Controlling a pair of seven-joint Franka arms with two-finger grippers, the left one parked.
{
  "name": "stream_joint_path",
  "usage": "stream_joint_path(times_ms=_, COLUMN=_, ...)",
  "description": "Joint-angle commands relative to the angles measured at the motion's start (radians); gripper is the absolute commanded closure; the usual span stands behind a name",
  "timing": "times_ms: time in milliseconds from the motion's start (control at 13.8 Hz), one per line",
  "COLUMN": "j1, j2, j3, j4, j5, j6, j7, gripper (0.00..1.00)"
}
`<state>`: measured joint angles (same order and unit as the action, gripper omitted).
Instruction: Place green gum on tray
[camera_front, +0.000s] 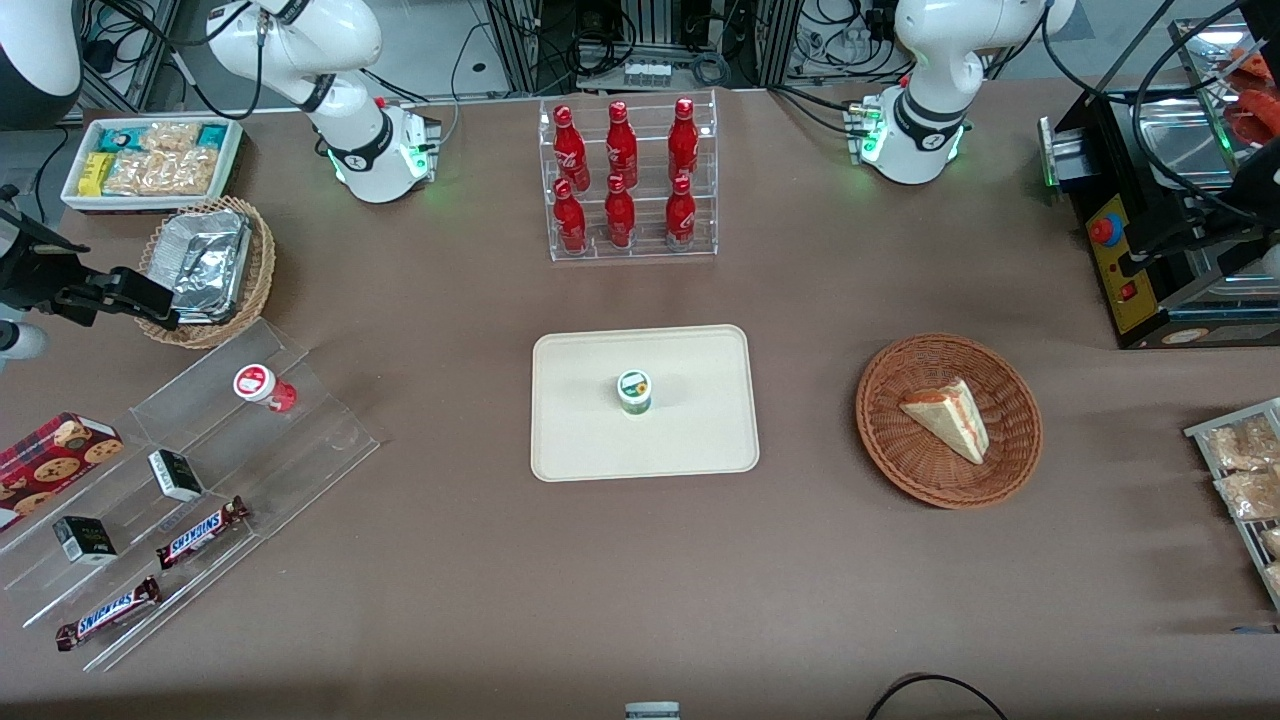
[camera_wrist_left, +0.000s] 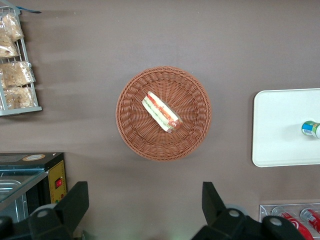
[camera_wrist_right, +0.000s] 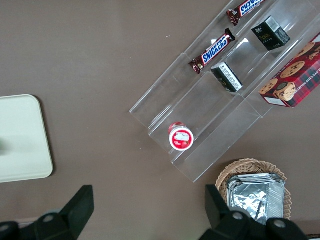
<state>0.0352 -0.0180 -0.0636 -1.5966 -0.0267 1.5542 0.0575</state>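
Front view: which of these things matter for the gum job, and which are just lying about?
Job:
green gum, upright on the tray
gripper, jaws open, over the foil basket

Lying about:
red gum on the clear shelf
Snickers bars
cola bottles
sandwich in its basket

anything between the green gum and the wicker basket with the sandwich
No. In the front view, between the green gum and the sandwich basket lie only bare tray and tablecloth. The gripper hovers open near the foil basket.

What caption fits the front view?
Green gum stands upright on the tray; open gripper hovers near the foil-filled basket.
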Motion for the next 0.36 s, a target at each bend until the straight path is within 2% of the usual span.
stream_joint_path(times_ms=0, j1=-0.011, j2=-0.007, j3=0.010, j4=0.017, j5=0.022, j6=-0.022, j7=-0.021, gripper=0.01)
stream_joint_path(times_ms=145, j1=-0.012, j2=-0.007, j3=0.007, j4=0.017, j5=0.059, j6=-0.022, j7=-0.028, gripper=0.01)
stream_joint_path(times_ms=289, j1=-0.014, j2=0.001, j3=0.005, j4=0.015, j5=0.060, j6=-0.017, j7=-0.028, gripper=0.01)
